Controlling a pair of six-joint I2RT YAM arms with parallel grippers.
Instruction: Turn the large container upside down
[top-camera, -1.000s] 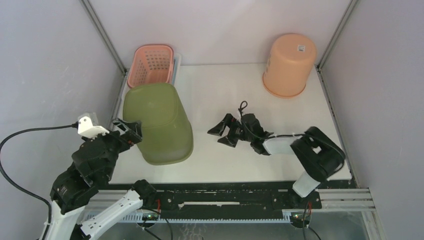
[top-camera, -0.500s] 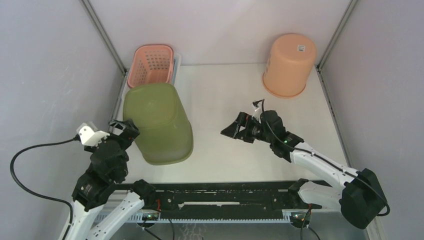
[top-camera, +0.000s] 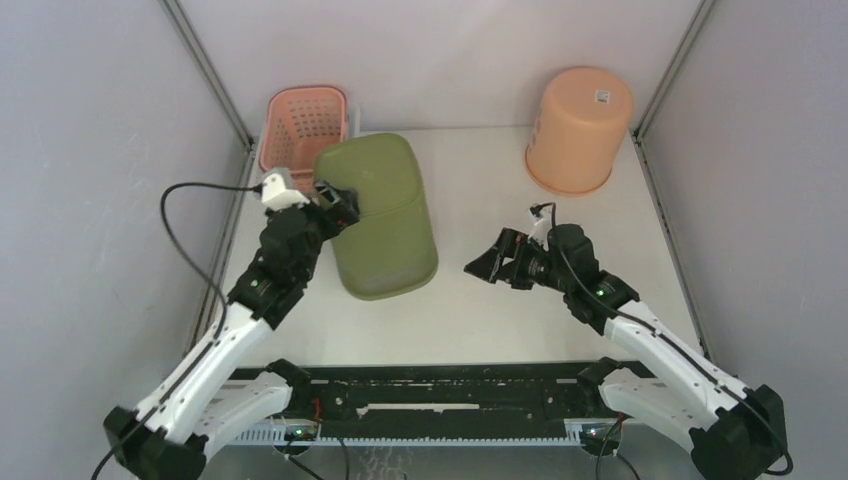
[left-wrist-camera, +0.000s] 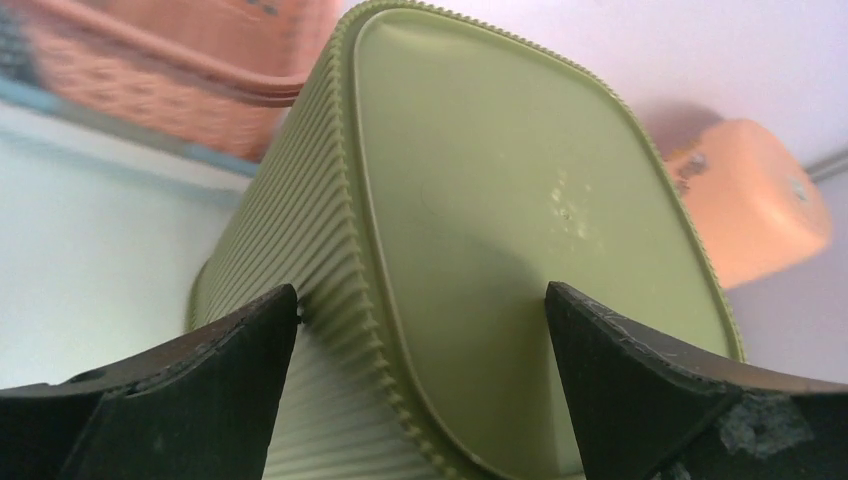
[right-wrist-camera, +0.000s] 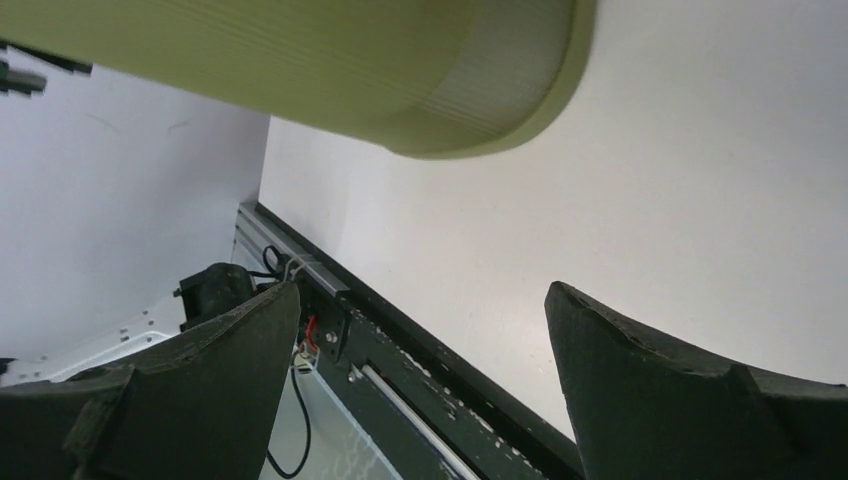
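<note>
green container (top-camera: 385, 215) base-up on white table (top-camera: 480, 180) | left gripper (top-camera: 338, 200) jaws apart, astride its back-left edge | right gripper (top-camera: 497, 268) jaws apart, right of container | pink basket (top-camera: 300, 125) behind it, orange bucket (top-camera: 578, 125) far right

white table (top-camera: 460, 320), pale grey walls (top-camera: 90, 120), metal corner posts (top-camera: 205, 70)

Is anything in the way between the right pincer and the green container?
Nothing visible. Only bare white tabletop lies between the open right pincer and the olive-green ribbed plastic container, which sits base-up to its left. The peach plastic bucket stands clear, at the far right corner.
</note>
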